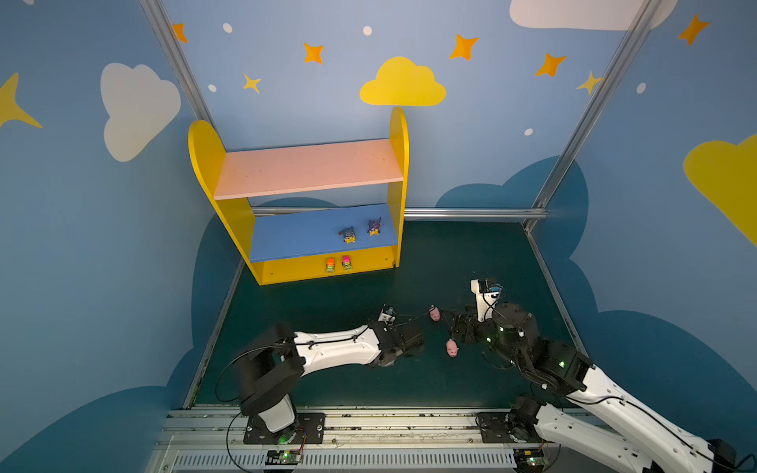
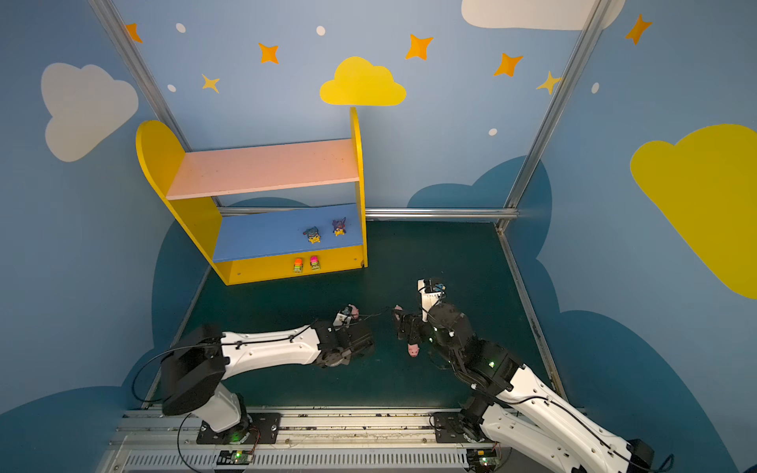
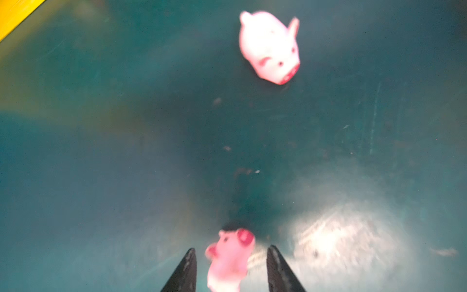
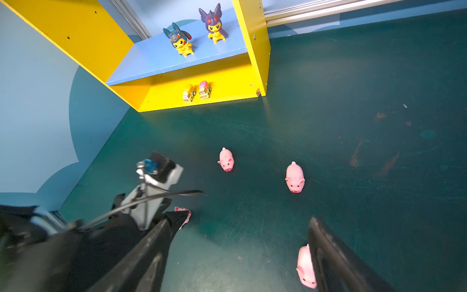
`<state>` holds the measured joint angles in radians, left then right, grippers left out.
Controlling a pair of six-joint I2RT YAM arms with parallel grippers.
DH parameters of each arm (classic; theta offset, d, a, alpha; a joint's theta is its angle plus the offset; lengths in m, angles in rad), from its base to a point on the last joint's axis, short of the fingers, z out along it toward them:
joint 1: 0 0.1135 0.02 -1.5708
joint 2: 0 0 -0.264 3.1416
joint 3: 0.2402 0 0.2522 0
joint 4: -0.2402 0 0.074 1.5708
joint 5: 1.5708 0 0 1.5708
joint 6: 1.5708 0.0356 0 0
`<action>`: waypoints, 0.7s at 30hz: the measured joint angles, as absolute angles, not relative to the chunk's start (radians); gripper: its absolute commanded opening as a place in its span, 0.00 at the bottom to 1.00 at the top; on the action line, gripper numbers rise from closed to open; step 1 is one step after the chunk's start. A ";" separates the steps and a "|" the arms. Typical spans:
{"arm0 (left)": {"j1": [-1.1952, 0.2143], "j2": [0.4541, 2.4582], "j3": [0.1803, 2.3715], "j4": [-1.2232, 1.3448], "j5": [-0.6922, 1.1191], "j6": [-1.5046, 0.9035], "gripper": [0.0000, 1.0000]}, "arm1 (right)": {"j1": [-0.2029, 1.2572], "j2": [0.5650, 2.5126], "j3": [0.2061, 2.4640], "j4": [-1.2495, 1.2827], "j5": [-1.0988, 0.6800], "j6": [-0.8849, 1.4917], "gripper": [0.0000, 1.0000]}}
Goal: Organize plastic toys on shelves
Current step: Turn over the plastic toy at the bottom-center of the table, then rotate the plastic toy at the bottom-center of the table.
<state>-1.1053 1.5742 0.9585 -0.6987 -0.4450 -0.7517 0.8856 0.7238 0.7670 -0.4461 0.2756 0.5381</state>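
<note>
The shelves (image 1: 208, 164) stand at the back left, with two yellow spiky-headed figures (image 1: 348, 234) on the blue board. Two green cars (image 1: 330, 265) sit on the yellow base, and the pink board (image 1: 307, 168) is bare. Several pink pigs lie on the green floor. One pig (image 3: 228, 260) stands between the fingers of my left gripper (image 3: 231, 249), with a gap on each side, jaws open. Another pig (image 3: 269, 46) lies farther off. My right gripper (image 4: 249, 217) is wide open, and a pig (image 4: 306, 266) lies against one finger's inner side.
Both arms reach in low from the front rail and meet mid-floor, grippers close together (image 1: 434, 331). Two more pigs (image 4: 226, 159) (image 4: 295, 177) lie between the grippers and the shelves. Blue walls and metal posts (image 1: 590, 106) close in the floor.
</note>
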 measured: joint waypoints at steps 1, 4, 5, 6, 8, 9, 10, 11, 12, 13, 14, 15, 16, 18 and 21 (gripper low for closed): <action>-1.111 1.554 0.939 -0.695 -0.442 -0.772 0.46 | 0.886 0.723 0.767 -0.447 0.276 0.539 0.83; -1.122 1.522 0.884 -0.673 -0.435 -0.825 0.42 | 0.893 0.720 0.767 -0.447 0.276 0.542 0.84; -1.122 1.518 0.868 -0.664 -0.434 -0.837 0.41 | 0.894 0.718 0.767 -0.447 0.276 0.542 0.83; -1.124 1.517 0.852 -0.655 -0.432 -0.850 0.38 | 0.897 0.716 0.767 -0.447 0.276 0.542 0.83; -1.124 1.517 0.831 -0.639 -0.429 -0.870 0.34 | 0.904 0.714 0.767 -0.447 0.276 0.543 0.83; -1.124 1.519 0.826 -0.630 -0.427 -0.876 0.32 | 0.909 0.713 0.767 -0.448 0.276 0.543 0.83; -1.124 1.523 0.826 -0.618 -0.426 -0.881 0.29 | 0.915 0.712 0.767 -0.448 0.276 0.543 0.84; -1.124 1.528 0.826 -0.605 -0.424 -0.887 0.27 | 0.919 0.711 0.767 -0.449 0.277 0.543 0.83; -1.126 1.533 0.826 -0.591 -0.422 -0.892 0.26 | 0.924 0.709 0.767 -0.450 0.277 0.543 0.83; -1.127 1.539 0.827 -0.579 -0.421 -0.895 0.24 | 0.929 0.707 0.767 -0.452 0.278 0.544 0.83; -1.130 1.544 0.828 -0.575 -0.421 -0.898 0.22 | 0.934 0.705 0.767 -0.454 0.281 0.545 0.83; -1.134 1.547 0.829 -0.572 -0.422 -0.902 0.21 | 0.941 0.702 0.767 -0.455 0.284 0.546 0.83; -1.139 1.551 0.832 -0.573 -0.423 -0.906 0.20 | 0.947 0.698 0.767 -0.458 0.288 0.546 0.83; -1.151 1.560 0.838 -0.573 -0.425 -0.915 0.19 | 0.956 0.691 0.767 -0.465 0.295 0.546 0.83; -1.177 1.579 0.847 -0.576 -0.427 -0.932 0.19 | 0.967 0.679 0.767 -0.477 0.306 0.546 0.83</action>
